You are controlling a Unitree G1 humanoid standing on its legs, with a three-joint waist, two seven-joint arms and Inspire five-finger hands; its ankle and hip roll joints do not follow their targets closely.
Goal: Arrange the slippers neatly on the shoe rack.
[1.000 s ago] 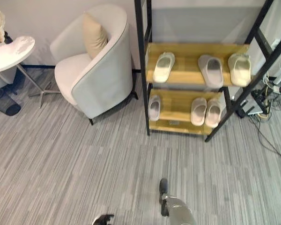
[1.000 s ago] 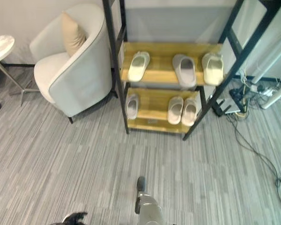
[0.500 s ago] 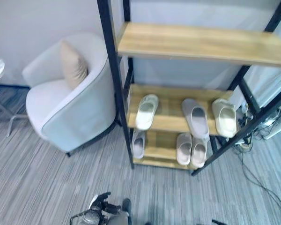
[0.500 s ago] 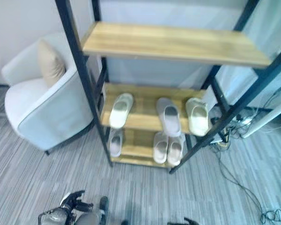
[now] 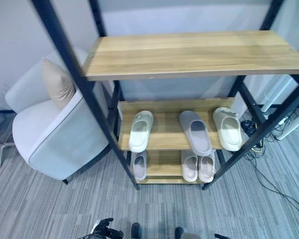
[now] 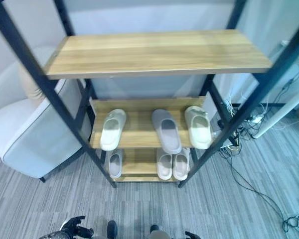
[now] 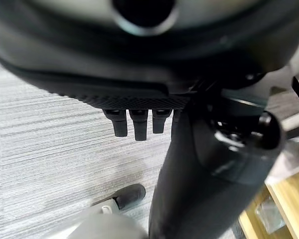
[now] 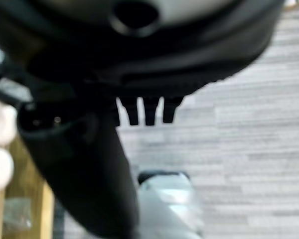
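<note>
The black-framed shoe rack (image 5: 189,52) has a bare wooden top shelf. On its middle shelf (image 5: 165,135) lie a cream slipper (image 5: 140,130), a grey slipper (image 5: 195,132) and another cream slipper (image 5: 227,128), spaced apart with toes pointing inward. The bottom shelf holds a single grey slipper (image 5: 139,166) and a pinkish pair side by side (image 5: 198,167). My left hand (image 5: 103,232) hangs low in front of the rack, fingers (image 7: 134,127) relaxed and holding nothing. My right hand (image 6: 192,235) peeks in at the bottom edge, its fingers (image 8: 147,112) also loose and empty.
A white armchair (image 5: 55,142) with a beige cushion (image 5: 59,84) stands close to the rack's left post. Cables (image 5: 276,181) trail over the grey striped carpet to the right of the rack, beside white legs (image 5: 291,124).
The camera has tilted up and come closer, so the top shelf now shows. The slippers lie as before. Both hands are at the bottom edge.
</note>
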